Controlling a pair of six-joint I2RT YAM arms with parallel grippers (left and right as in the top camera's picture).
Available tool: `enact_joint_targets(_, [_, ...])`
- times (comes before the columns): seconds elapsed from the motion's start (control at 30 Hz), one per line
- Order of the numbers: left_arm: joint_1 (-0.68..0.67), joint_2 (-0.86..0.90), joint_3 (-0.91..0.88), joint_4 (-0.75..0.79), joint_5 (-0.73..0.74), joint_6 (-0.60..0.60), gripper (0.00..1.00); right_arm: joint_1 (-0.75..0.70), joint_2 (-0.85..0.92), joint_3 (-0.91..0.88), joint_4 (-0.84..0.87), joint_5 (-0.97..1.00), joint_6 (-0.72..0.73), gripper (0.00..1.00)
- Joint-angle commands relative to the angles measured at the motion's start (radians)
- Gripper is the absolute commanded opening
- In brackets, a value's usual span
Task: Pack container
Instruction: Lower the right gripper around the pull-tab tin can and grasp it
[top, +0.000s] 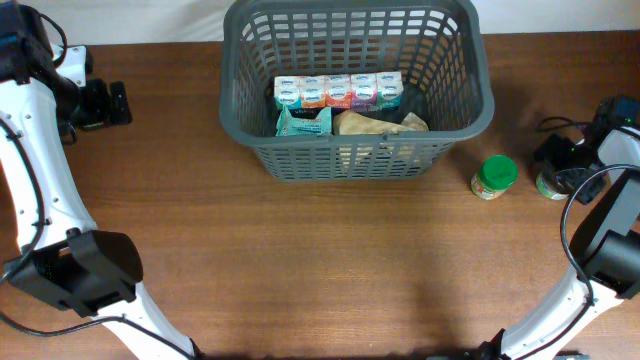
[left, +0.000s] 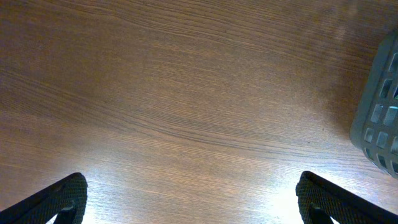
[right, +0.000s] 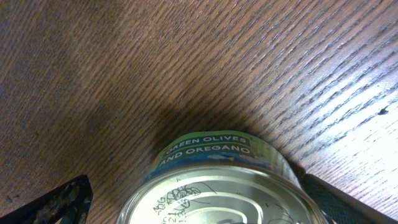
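The dark grey basket (top: 455, 125) stands at the back middle of the table. It holds a row of small cartons (top: 338, 91), a teal pouch (top: 304, 122) and a tan bag (top: 368, 123). My right gripper (right: 199, 202) is open, with one finger on each side of a tin labelled green olives and oregano (right: 217, 155). In the overhead view this tin (top: 548, 185) sits at the right edge under the right gripper (top: 562, 165). My left gripper (left: 193, 199) is open and empty over bare wood, far left in the overhead view (top: 118, 103).
A jar with a green lid (top: 494, 176) stands on the table between the basket and the tin. A corner of the basket (left: 379, 124) shows at the right of the left wrist view. Cables (top: 560, 125) lie by the right arm.
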Motion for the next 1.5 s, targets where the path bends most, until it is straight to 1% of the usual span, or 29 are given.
enact_joint_targets(0.0, [0.006,-0.003,-0.008,0.000,0.011,-0.013,0.99,0.003,0.013,-0.030,-0.031,-0.014,0.003,0.99])
enact_joint_targets(0.23, [0.006,-0.003,-0.008,0.000,0.011,-0.013,0.99,0.003,0.013,-0.029,-0.106,-0.006,0.051,0.99])
enact_joint_targets(0.43, [0.006,-0.003,-0.008,0.000,0.011,-0.013,0.99,0.003,0.013,-0.029,-0.075,0.003,0.052,0.99])
enact_joint_targets(0.7, [0.006,-0.003,-0.008,0.000,0.011,-0.013,0.99,0.003,0.013,-0.029,-0.080,0.090,0.082,0.99])
enact_joint_targets(1.47, [0.006,-0.003,-0.008,0.000,0.011,-0.013,0.99,0.003,0.013,-0.027,-0.026,0.091,0.082,0.99])
